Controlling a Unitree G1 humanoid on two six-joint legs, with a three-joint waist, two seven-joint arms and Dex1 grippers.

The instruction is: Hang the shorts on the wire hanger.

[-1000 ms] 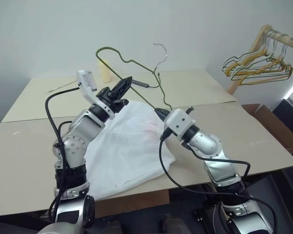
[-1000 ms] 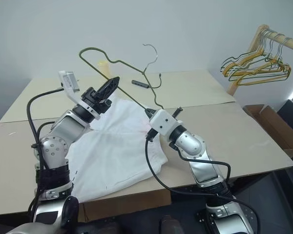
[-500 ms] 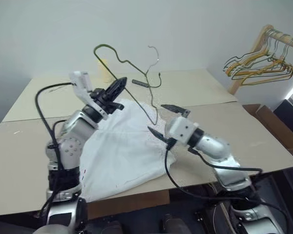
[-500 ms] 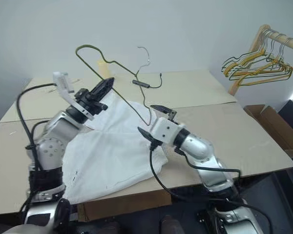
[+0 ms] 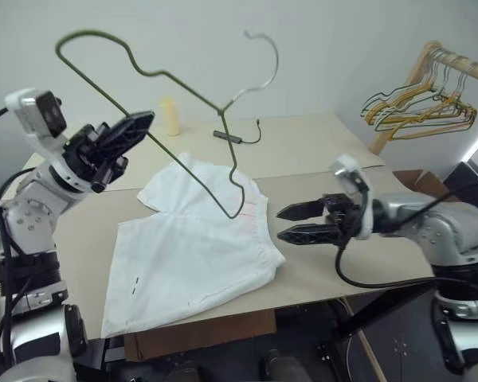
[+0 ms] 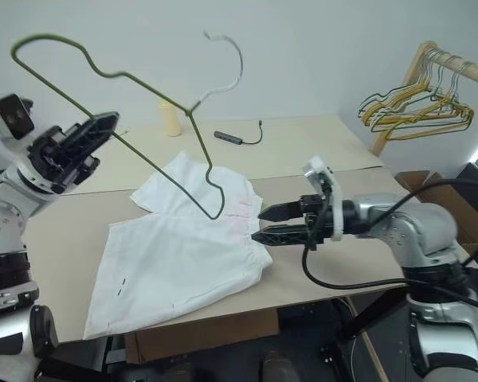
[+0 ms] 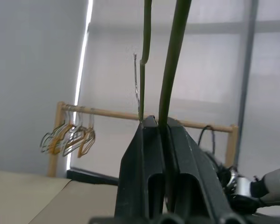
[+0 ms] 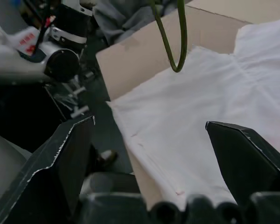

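shorts point(image 5: 199, 243) lie flat on the table point(image 5: 319, 151), untouched. my left gripper point(image 5: 126, 137) is clamped on the wire hanger point(image 5: 183, 83), holding it in the air above them. my right gripper point(image 5: 301, 222) is spread wide, empty, just beside the waistband.

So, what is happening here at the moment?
The robot is trying to hang shorts on a wire hanger. Its left claw is shut on the wire hanger and holds it in the air above the table. The right claw is open beside the shorts, which lie flat on the table.
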